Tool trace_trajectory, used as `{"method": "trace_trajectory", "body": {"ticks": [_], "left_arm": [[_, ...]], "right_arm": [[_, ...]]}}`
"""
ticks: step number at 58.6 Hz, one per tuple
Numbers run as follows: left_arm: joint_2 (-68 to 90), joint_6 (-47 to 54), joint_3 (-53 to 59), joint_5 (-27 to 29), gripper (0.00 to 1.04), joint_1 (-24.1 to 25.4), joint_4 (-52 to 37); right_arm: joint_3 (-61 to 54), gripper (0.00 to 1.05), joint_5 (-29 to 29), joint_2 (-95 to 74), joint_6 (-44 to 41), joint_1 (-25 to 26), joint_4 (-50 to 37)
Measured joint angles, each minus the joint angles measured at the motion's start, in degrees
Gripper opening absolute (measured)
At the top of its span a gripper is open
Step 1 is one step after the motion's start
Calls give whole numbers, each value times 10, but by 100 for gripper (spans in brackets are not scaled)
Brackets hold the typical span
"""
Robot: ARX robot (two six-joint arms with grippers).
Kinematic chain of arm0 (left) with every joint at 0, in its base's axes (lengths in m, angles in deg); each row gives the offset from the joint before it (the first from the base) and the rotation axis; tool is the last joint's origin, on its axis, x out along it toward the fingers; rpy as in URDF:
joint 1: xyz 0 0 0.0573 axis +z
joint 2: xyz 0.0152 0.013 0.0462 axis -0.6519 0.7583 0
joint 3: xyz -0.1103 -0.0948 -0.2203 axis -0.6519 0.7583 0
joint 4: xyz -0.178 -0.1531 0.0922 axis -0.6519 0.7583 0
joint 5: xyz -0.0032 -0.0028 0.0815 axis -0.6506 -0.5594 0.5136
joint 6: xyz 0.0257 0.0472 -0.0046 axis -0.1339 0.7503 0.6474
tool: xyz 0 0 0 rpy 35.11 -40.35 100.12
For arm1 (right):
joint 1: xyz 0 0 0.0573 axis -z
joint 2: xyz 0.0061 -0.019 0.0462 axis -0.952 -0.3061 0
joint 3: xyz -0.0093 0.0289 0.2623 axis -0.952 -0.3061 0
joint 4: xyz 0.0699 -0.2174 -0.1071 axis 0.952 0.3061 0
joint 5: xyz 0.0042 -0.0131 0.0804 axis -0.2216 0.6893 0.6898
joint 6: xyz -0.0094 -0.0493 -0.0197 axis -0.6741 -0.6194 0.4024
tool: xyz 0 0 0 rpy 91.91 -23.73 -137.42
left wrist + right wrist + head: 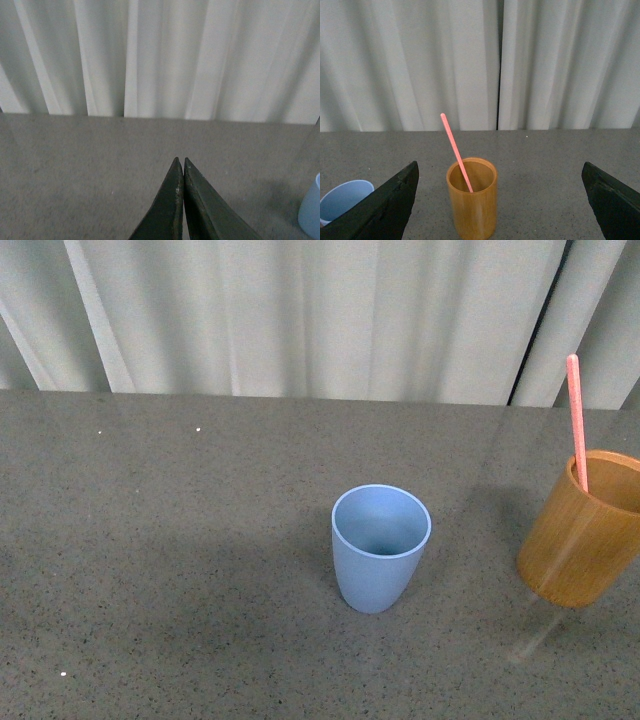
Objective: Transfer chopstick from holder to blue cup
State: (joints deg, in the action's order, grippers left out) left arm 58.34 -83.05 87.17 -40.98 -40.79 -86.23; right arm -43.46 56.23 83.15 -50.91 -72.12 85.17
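Out front on the bench (200,540), you see the chopstick (577,420) leaning in the holder (585,530), blue cup (381,548) empty nearby. Your left pincer (180,165) is pressed together, likely idle. Your right pincer (500,170) gapes wide, holder dead ahead between its jaws, seemingly ready to grasp.

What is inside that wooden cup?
One pink stick leans inside the wooden cup, its top poking above the rim. The cup's wall hides the stick's lower end and the bottom.

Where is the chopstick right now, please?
In the front view, the chopstick leans in the wooden holder at the right edge, right of the blue cup.
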Motion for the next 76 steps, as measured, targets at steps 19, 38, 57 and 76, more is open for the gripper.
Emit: {"method": "trace_trajectory", "body": {"ticks": [19, 38, 57, 76], "left_arm": [[-16, 0, 0, 0, 12, 0, 5], [-15, 0, 0, 0, 69, 0, 5], [-16, 1, 0, 0, 98, 0, 5], [-16, 1, 0, 0, 98, 0, 5]], "right_arm": [[0, 95, 0, 0, 0, 0, 0], [42, 95, 49, -77, 18, 12, 96], [112, 95, 171, -504, -36, -32, -144], [144, 95, 82, -687, -134, -48, -299]]}}
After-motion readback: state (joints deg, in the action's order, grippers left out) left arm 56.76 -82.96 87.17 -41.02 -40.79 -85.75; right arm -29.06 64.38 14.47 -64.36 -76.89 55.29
